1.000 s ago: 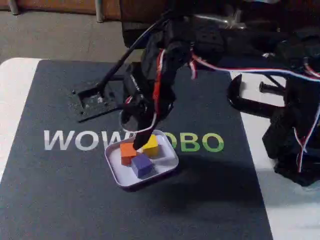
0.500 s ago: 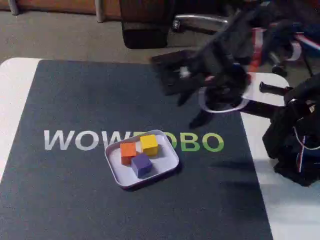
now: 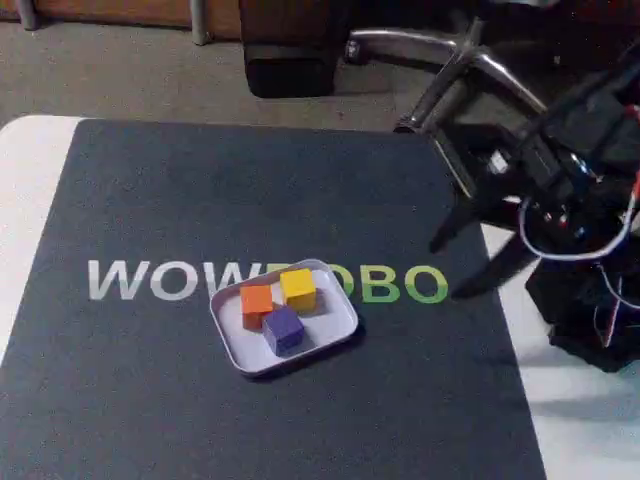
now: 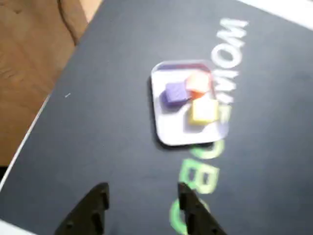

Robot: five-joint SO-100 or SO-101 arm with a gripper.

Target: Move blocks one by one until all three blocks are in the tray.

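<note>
Blocks sit together in the tray [image 3: 334, 325] in your fixed view: orange block [image 3: 256, 302], yellow block [image 3: 298, 288] and purple block [image 3: 284, 328], all 3 close-packed on the dark mat [image 3: 150, 380]. Your gripper [image 3: 470, 268] hangs well off to the right, fingers spread and empty.

Your wrist view blurs, yet shows the 2 fingers [image 4: 93, 208] wide apart above the mat, the tray [image 4: 164, 132] beyond them holding all 3 cubes.

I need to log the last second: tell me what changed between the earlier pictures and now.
The gripper left the tray, rising and swinging away to the right in the fixed view; it now hangs open and empty near the mat's edge. The orange block, yellow block and purple block stayed in the tray.
</note>
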